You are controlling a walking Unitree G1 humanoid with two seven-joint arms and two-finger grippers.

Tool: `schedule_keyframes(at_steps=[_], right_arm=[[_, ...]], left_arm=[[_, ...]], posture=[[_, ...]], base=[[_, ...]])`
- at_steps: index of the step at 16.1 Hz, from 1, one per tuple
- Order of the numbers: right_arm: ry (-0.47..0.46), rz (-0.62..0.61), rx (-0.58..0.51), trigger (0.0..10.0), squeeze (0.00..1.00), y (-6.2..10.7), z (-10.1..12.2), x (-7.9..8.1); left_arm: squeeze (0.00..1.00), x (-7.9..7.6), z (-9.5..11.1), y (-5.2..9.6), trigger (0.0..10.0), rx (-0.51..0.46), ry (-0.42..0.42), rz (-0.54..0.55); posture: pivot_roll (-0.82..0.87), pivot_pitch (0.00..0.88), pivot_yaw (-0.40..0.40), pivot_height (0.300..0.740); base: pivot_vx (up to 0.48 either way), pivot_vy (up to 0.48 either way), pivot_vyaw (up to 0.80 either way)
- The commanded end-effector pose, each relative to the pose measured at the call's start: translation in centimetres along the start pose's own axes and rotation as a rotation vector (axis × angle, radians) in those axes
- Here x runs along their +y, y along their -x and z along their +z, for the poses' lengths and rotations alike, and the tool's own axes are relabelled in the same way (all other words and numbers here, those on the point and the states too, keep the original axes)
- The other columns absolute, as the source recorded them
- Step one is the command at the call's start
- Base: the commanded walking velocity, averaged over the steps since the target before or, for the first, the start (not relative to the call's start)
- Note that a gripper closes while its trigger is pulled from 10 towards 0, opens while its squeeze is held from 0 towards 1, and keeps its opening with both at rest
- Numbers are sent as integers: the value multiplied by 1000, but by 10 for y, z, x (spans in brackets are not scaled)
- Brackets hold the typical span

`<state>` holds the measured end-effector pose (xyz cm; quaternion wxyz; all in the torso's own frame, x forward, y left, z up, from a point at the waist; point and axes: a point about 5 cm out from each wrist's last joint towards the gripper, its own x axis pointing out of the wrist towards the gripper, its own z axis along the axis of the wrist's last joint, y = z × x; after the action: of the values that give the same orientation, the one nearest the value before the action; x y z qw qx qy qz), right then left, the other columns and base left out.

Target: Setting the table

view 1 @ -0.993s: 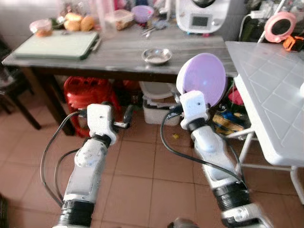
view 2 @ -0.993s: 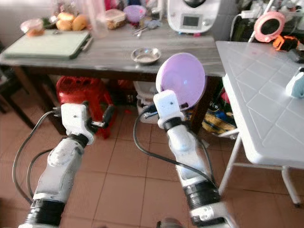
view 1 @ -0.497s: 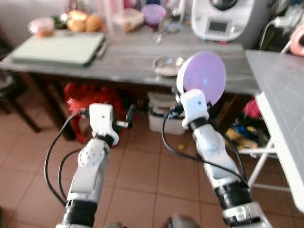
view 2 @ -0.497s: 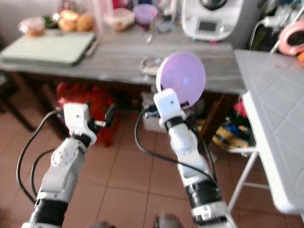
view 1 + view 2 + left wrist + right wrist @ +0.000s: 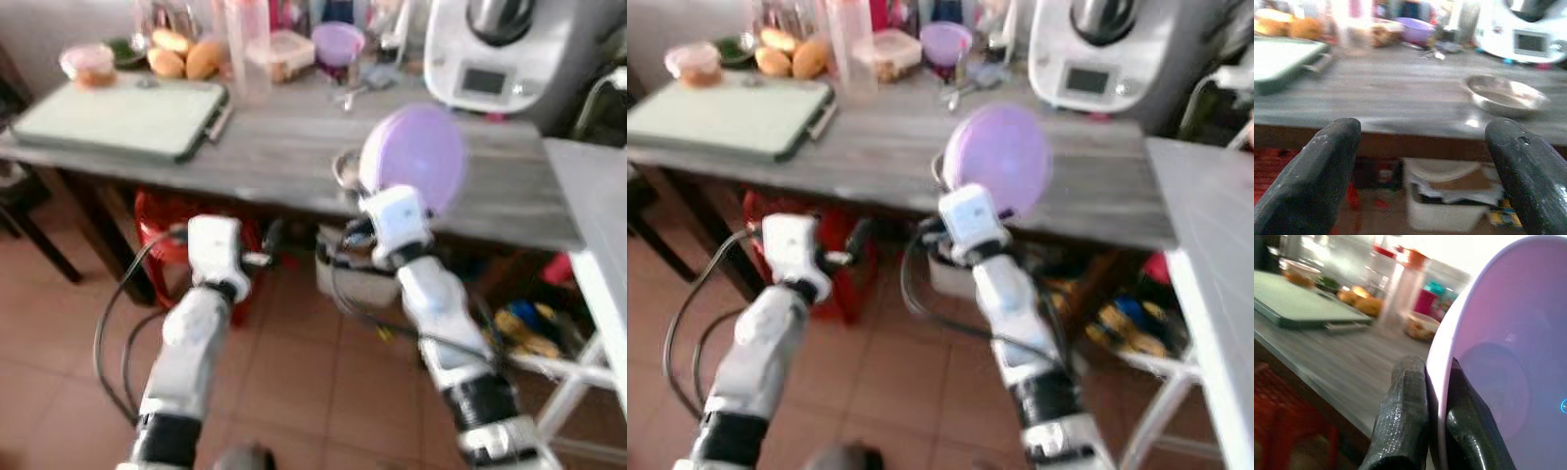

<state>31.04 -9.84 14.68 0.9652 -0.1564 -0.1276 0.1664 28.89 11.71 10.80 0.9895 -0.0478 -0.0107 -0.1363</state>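
Change: since a second ago the view has swung left, so the white folding table (image 5: 600,235) now sits at the 3 o'clock edge; both arms keep their raised pose.
Right arm: bent upward, right gripper (image 5: 1436,406) before the grey table (image 5: 265,152).
Right fingers: clamped on the lower rim of the purple bowl (image 5: 411,159), one finger on each face.
Bowl: stands on edge at 12 o'clock from the gripper, round, pale lilac, inside facing the camera.
Left arm: raised beside it, left gripper (image 5: 1420,147) with fingers spread apart, holding nothing.
Beyond: steel bowl (image 5: 1506,94) on the grey table, at 1 o'clock from the left gripper.
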Motion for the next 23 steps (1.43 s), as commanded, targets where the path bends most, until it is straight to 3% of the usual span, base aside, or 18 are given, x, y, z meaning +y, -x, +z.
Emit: schedule_keyframes(at_steps=[1, 4, 9, 13, 16, 22, 23], right_arm=[[12, -20, -16, 10000, 0, 0, 3, -9], [14, -20, -19, 10000, 0, -1, 4, -9], [0, -43, 4, 10000, 0, -2, 1, -11], [-4, -45, 8, 10000, 0, -2, -1, -13], [-9, -39, 8, 10000, 0, -2, -1, -12], [-11, 0, 35, 10000, 0, -2, -4, -6], [-26, -2, 58, 10000, 0, -4, -6, -7]], left_arm=[[0, -7, 2, -2, 10000, -12, 5, -16], [0, -8, 1, -1, 10000, -5, 11, -15], [0, -10, 1, 1, 10000, -12, -2, -38], [0, -11, 1, 1, 10000, -12, 0, -42], [0, -10, 0, 1, 10000, -4, -4, -30], [0, -2, 0, 4, 10000, -4, -21, 25], [0, 7, 2, 9, 10000, -13, -46, 72]], posture=[[-11, 0, 7, 740], [-6, 0, 8, 740], [-4, 0, 8, 740], [-9, 0, 7, 740], [-8, 0, 5, 740], [1, 0, 6, 740], [3, 0, 6, 740]], base=[[412, 244, 794], [364, 303, 690], [127, 0, 0], [435, 0, -800], [403, 0, -154], [204, 0, 0], [0, 0, 0]])
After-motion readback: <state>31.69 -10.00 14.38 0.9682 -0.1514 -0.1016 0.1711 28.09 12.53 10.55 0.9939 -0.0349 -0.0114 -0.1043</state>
